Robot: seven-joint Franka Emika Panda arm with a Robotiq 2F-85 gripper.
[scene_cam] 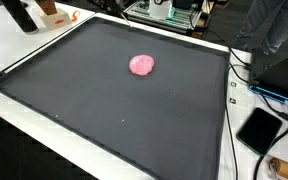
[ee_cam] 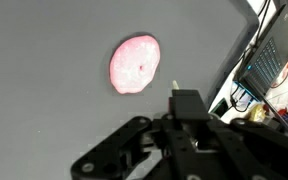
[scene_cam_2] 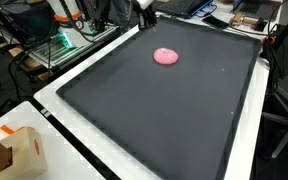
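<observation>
The hand is nearly closed, a thin thing with a pale tip seems held, and the blob [ee_cam: 135,65] lies apart from it on the mat [scene_cam: 104,110], so centring above the blob is advised before lowering.

No words, numbers or signs can be read in any view. The round pink squishy blob [scene_cam: 142,65] is plain. The big flat black mat [scene_cam: 94,105] under it is plain too. Any marks on the things around the mat are too small and blurry to read.
</observation>
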